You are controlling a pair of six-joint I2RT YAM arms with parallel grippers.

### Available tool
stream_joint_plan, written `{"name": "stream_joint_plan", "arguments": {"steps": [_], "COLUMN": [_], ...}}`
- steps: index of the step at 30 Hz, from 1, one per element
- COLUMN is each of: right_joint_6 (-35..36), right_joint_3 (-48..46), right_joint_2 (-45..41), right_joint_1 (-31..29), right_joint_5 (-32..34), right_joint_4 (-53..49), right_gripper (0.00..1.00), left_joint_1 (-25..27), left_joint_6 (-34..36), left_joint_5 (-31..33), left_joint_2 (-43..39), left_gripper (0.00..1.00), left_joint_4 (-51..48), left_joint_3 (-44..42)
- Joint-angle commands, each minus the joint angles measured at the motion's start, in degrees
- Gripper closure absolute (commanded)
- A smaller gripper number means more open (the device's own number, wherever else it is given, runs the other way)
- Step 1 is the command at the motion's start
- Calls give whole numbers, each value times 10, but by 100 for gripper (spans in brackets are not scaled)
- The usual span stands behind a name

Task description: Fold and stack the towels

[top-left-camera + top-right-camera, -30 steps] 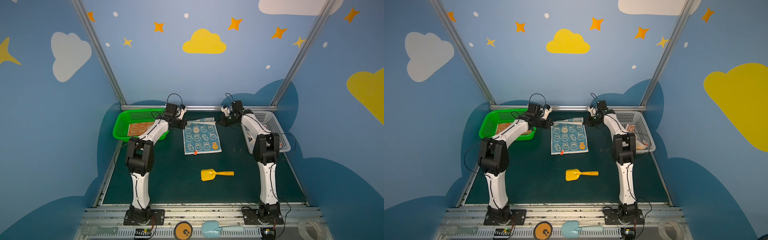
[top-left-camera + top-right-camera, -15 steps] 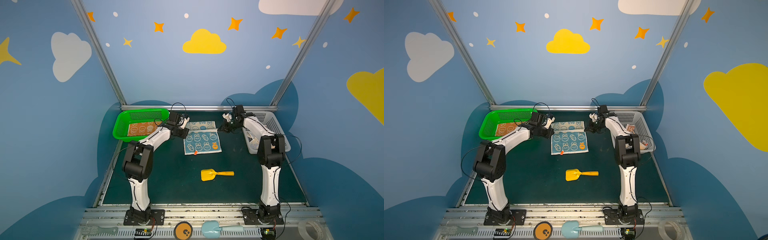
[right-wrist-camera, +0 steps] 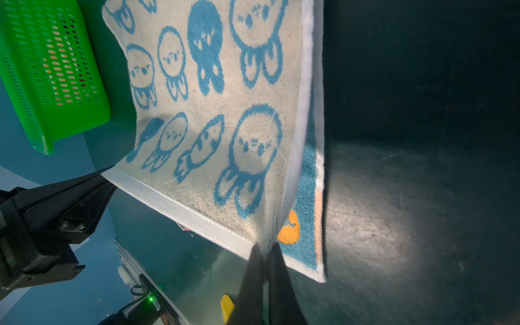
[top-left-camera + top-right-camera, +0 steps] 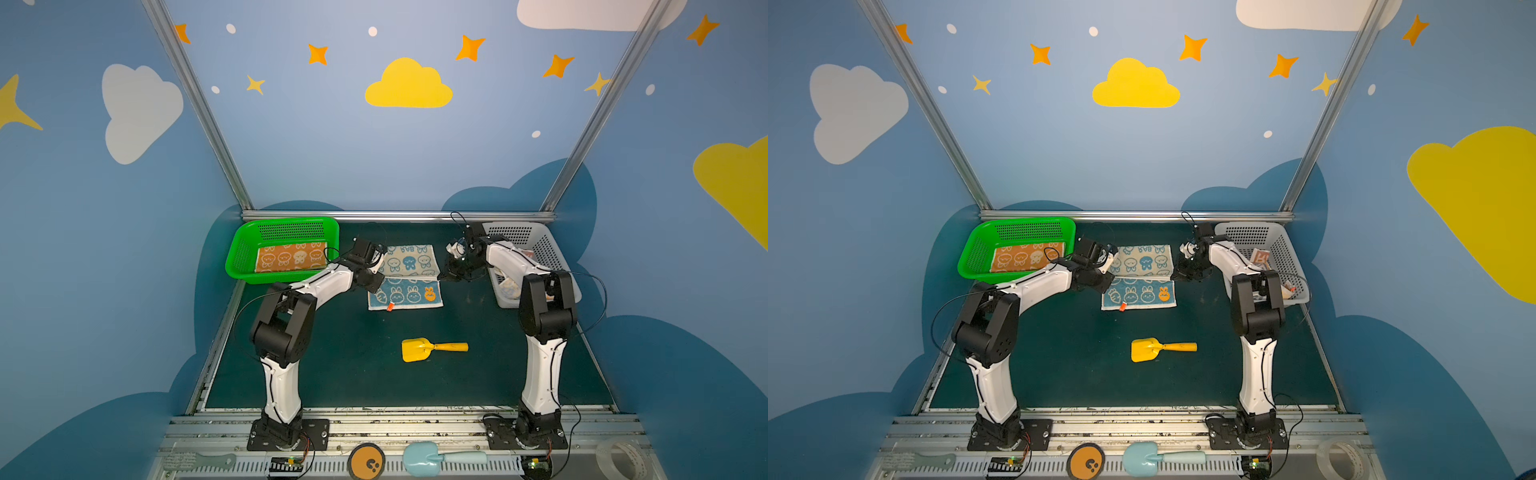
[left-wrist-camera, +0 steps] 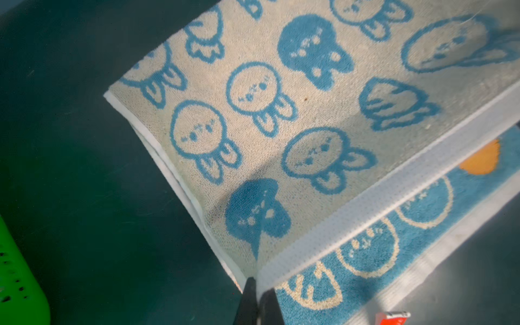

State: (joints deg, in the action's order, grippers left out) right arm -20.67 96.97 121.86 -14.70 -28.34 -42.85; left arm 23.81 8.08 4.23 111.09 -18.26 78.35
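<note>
The cream-blue towel (image 4: pixel 409 266) lies at the back middle of the table, its far half turned over toward the front so the cream side faces up. A blue strip with an orange face (image 4: pixel 1163 294) still shows at the near edge. My left gripper (image 4: pixel 375 277) is shut on the flap's left corner (image 5: pixel 260 277), and my right gripper (image 4: pixel 440 277) is shut on its right corner (image 3: pixel 267 242). The white hem (image 5: pixel 394 194) runs taut between them, just above the lower layer. The orange towel (image 4: pixel 291 257) lies in the green basket (image 4: pixel 286 222). A lettered towel (image 4: pixel 1261 259) sits in the white basket (image 4: pixel 540 249).
A yellow toy shovel (image 4: pixel 432 348) lies on the dark green mat in front of the towel. On the front rail sit a brush (image 4: pixel 199 460), an orange disc (image 4: pixel 366 462), a light blue scoop (image 4: pixel 440 459) and a tape roll (image 4: pixel 623 457).
Both grippers have come toward the front with the towel's far edge, laying the cream flap over most of the blue side.
</note>
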Motion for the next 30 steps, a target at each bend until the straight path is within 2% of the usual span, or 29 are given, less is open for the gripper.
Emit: {"name": "stream_joint_plan", "arguments": {"steps": [1,18,24,30], "right_joint_6": [-3,-10,-6,-5], "right_joint_3": [-8,-54,-36,-64], "right_joint_2": [-25,-55,-76,-86], "right_joint_1": [14,-6,-6,-19], "right_joint_5": [63,74,78,78], "right_joint_4": [-36,-37,-55,-49], "right_gripper": [100,100,100,100], "left_joint_1": [-12,14,14,21], "left_joint_6": [22,55,99,128], "left_joint_5": [112,240,285,317], "left_joint_2": [-19,-41,-43,-48], "left_gripper": [97,97,97,97], "left_joint_4": [-15,40,45,88], "left_joint_3": [-2,-48,-19,-48]}}
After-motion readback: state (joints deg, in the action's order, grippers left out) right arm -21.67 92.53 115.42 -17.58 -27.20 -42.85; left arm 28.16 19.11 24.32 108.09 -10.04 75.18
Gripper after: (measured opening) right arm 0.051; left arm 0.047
